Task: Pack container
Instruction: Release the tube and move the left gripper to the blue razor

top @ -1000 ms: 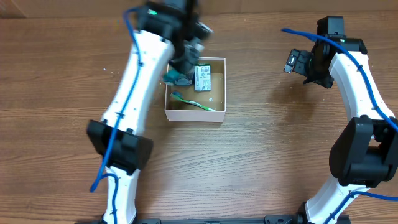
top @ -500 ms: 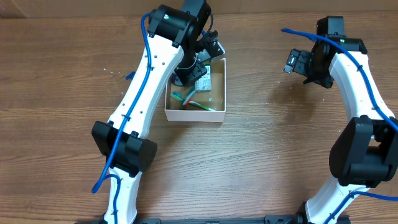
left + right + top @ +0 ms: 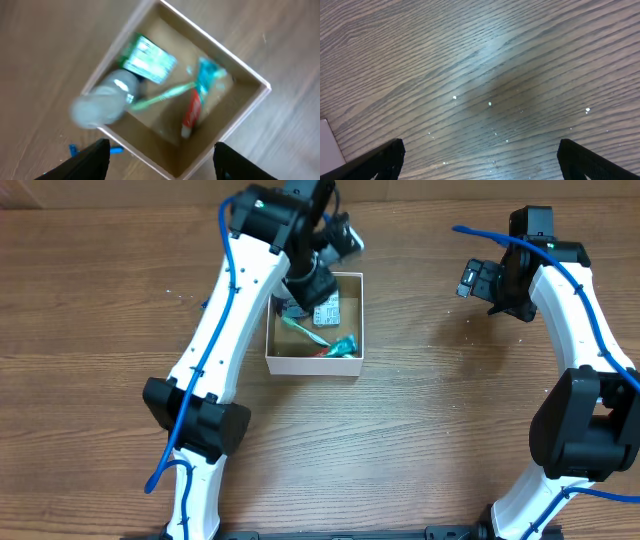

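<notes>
The left claw [image 3: 161,162] is hovering wide and empty over the container [image 3: 310,366], sitting near the bench's middle, where a newly dropped teal-and-red tube [image 3: 342,345] is now lying, so packing is advancing; the right claw [image 3: 490,160] is idling wide.

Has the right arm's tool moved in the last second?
No. The right tool hangs at the same spot, equally far from the square white cardboard box.
</notes>
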Controlling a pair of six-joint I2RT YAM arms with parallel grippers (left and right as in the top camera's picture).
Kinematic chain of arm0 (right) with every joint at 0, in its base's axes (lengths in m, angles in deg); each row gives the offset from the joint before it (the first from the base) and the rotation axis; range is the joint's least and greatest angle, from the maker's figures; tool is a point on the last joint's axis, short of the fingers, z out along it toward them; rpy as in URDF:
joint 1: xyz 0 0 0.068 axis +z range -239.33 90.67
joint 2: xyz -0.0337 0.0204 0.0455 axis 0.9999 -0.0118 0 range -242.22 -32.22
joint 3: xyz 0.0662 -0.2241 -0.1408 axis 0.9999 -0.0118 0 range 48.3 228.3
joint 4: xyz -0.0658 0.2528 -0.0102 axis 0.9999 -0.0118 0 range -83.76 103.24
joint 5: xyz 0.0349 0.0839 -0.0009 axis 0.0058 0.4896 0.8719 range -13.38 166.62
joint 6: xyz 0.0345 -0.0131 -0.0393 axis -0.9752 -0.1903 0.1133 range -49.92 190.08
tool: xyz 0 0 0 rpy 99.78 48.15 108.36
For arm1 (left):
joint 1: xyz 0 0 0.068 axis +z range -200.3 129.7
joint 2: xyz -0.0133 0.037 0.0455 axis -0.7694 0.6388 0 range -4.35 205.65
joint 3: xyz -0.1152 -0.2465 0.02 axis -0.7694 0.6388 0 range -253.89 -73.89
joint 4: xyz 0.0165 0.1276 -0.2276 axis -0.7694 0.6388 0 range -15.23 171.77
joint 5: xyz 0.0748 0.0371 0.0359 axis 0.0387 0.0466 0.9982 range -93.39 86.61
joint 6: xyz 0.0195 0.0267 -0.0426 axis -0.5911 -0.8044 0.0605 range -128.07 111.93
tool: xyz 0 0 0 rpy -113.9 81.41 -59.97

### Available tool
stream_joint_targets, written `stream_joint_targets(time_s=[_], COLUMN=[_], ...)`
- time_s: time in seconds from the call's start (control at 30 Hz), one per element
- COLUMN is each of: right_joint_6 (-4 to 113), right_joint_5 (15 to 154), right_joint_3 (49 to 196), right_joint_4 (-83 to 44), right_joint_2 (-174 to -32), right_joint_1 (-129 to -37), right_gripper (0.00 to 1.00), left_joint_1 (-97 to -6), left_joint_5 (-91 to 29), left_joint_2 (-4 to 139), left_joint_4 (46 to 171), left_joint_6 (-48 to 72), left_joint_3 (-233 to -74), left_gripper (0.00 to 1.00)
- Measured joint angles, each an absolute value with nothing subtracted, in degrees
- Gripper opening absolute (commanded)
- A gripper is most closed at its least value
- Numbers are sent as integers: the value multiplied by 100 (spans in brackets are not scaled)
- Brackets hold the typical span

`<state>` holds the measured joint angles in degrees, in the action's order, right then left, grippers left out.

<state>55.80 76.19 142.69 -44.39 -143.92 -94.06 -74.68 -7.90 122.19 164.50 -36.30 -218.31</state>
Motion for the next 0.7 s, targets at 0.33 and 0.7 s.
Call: stream_joint_targets(time_s=[0.33, 0.7], right_joint_6=[5576, 5576], right_joint_5=[7622, 7622], right_joint_3=[14269, 14269], right_joint_4=[-4436, -4439], right_joint_2=[-14392, -14392], right_joint_1=[-9406, -9406], right_gripper=[100, 100], left_joint_1=[-5536, -4882], left_joint_5=[-829, -698], left_joint_2=[11904, 12055], left_joint_4=[16015, 14603], left_joint_6=[-1271, 77], left_joint_3=[-21997, -20105], left_gripper=[70, 70])
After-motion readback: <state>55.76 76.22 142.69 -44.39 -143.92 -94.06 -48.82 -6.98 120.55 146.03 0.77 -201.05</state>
